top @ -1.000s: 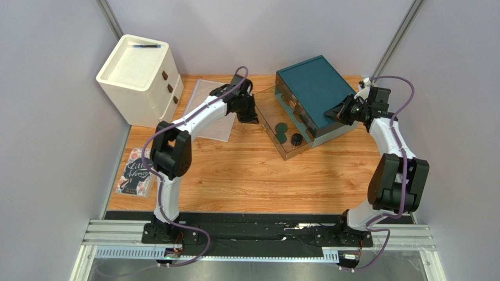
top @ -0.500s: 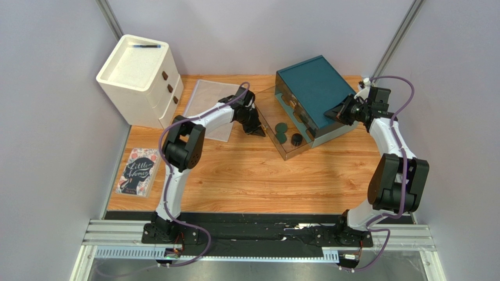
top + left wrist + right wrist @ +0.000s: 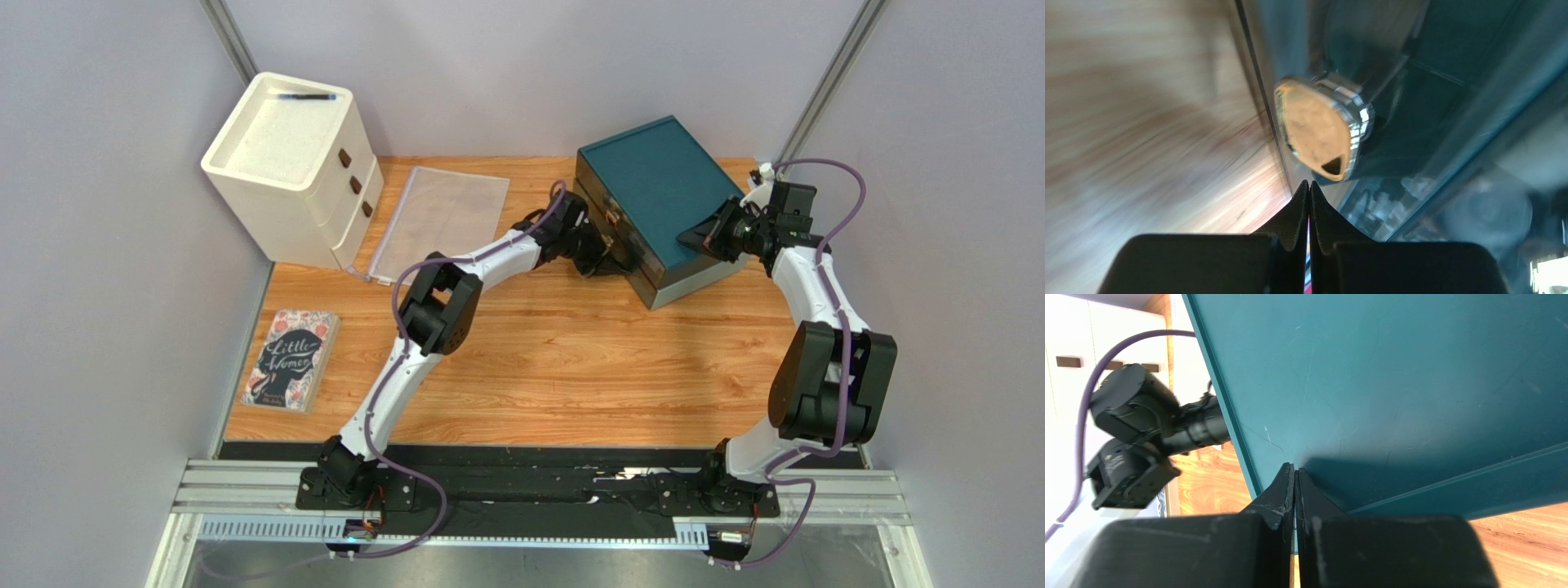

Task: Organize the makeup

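The teal box (image 3: 650, 184) stands at the back right of the table. Its clear drawer is pushed in, so the dark round puffs and the tubes are hidden in the top view. My left gripper (image 3: 607, 255) is shut and empty, its tips (image 3: 1309, 184) just below the drawer's gold knob (image 3: 1321, 135). Behind the clear drawer front (image 3: 1425, 177) only blurred shapes show. My right gripper (image 3: 708, 235) is shut and empty, its tips (image 3: 1295, 468) resting against the box's teal top (image 3: 1413, 386) near its edge.
A white drawer unit (image 3: 294, 159) with a pen (image 3: 304, 96) on top stands at the back left. A clear zip pouch (image 3: 442, 221) lies beside it. An illustrated book (image 3: 292, 358) lies at the left edge. The left arm (image 3: 1137, 435) shows in the right wrist view.
My left gripper has swept right and pushed the clear drawer, with the dark puffs in it, into the teal box. The right arm has not moved.
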Robot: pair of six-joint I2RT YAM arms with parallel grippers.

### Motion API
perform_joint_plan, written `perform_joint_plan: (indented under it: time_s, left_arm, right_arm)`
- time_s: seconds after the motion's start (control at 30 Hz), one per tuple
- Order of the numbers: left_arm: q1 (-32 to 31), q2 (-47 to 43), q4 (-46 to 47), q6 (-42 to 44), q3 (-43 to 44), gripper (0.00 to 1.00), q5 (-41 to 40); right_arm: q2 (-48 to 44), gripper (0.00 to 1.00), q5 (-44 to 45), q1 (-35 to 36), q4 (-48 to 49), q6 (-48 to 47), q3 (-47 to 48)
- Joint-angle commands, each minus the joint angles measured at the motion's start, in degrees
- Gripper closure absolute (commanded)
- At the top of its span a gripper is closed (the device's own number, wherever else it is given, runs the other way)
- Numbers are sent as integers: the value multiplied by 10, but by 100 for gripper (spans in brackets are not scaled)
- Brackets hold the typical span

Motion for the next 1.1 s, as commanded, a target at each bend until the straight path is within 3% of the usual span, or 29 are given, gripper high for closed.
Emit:
perform_joint_plan:
  time_s: [0.0,0.1,0.23,0.37,0.43,0.53,0.57,0.63,0.67,0.77,0.87,0.97,1.07]
  left_arm:
    - [-10,30,113,-107,74,100,22]
    - [-10,37,191,-143,74,100,28]
    - [-7,14,176,-124,54,100,24]
    - [4,-75,139,-60,-56,100,-18]
    - [14,-138,104,-6,-118,95,-50]
    - [24,-211,69,69,-159,72,-75]
    - [26,-242,62,108,-168,56,-78]
    - [27,-271,22,153,-166,41,-88]
    - [27,-297,-18,197,-162,29,-92]
    - [27,-348,-84,269,-164,12,-108]
    - [27,-397,-156,335,-179,1,-127]
    - [26,-448,-229,399,-209,1,-175]
    - [27,-506,-289,459,-245,1,-218]
  right_arm:
    - [56,100,120,7,-149,-50,-57]
    - [57,100,118,7,-148,-50,-57]
    - [57,100,119,7,-148,-49,-57]
    - [54,100,121,7,-149,-49,-55]
    - [49,100,109,8,-144,-48,-56]
    - [33,100,108,13,-138,-46,-57]
    - [27,100,108,14,-138,-47,-54]
    - [8,100,110,16,-143,-48,-48]
    - [0,100,110,16,-146,-50,-44]
    - [-37,99,113,22,-152,-49,-30]
    - [-88,98,115,37,-147,-46,-28]
    - [-150,94,114,61,-139,-47,-26]
    - [-190,83,102,91,-134,-56,-11]
